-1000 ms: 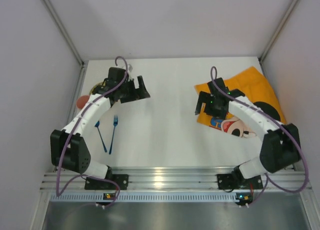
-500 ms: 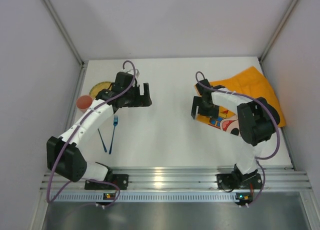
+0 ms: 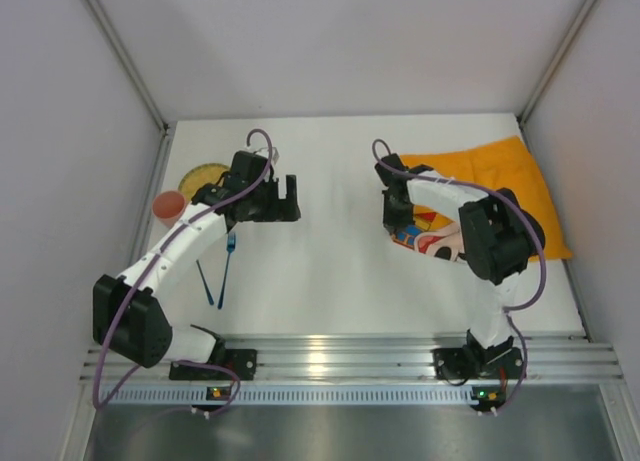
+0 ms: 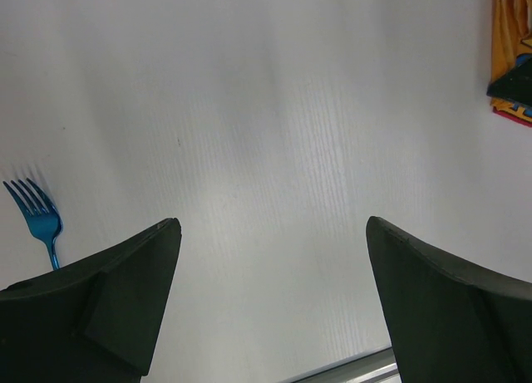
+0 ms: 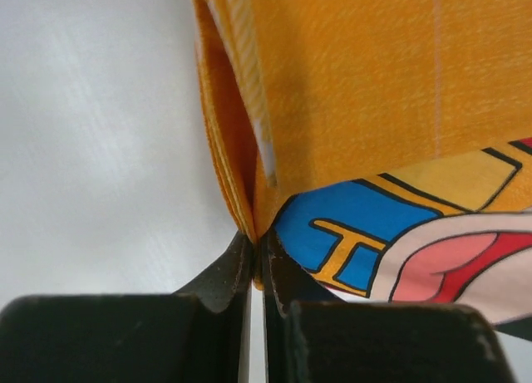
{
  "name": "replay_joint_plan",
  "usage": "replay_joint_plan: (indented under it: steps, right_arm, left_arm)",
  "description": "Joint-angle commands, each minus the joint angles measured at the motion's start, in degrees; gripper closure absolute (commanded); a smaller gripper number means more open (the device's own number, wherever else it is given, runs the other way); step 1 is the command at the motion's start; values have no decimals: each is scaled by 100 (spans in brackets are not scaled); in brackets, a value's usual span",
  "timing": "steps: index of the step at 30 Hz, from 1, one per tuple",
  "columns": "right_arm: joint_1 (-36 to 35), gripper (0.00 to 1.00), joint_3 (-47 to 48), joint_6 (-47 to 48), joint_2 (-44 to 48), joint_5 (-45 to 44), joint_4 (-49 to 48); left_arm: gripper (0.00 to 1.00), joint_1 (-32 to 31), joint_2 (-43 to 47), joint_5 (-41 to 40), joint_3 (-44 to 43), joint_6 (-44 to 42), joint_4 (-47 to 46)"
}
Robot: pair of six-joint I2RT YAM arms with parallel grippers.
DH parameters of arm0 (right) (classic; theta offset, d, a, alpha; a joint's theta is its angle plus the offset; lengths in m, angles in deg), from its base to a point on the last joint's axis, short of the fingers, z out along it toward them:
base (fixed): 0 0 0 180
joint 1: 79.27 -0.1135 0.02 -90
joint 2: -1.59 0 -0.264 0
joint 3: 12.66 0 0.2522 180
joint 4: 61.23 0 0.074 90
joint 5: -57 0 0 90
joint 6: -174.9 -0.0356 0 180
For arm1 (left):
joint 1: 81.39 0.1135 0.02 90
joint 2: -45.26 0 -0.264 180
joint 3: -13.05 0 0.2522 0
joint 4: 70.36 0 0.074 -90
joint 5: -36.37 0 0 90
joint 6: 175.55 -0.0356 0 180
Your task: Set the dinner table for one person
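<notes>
Over the last second the right arm had folded back on itself, and the right gripper (image 3: 393, 213) had slid left to the near-left edge of the orange cloth mat (image 3: 505, 166). From the wrist view its fingers (image 5: 223, 271) were pressed together, pinching a doubled fold of the mat (image 5: 374, 84). The left gripper (image 3: 283, 196) had drifted slightly toward the near edge, beside the yellow plate (image 3: 203, 173), and hung with fingers spread wide (image 4: 270, 233) and nothing between them. The blue fork (image 3: 228, 261) lay near it. The dinner table (image 3: 330, 271), white and matte, stretched beneath both arms, its ribbed rail (image 3: 340, 356) at the near edge.
</notes>
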Motion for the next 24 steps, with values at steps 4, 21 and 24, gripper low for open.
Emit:
replay_joint_plan:
  steps: [4,21,24]
  right_arm:
    - [-1656,100,1305,-37,-611,2650,-216]
    - [-1211,0,238,156,1303,2032,373]
    - [-710,0,-788,139,1848,1873,172]
  left_arm:
    - [1,-3,-67,-222,69,133,-151]
    - [2,-20,-23,-767,464,590,-151]
    - [1,-20,30,-732,491,634,-204]
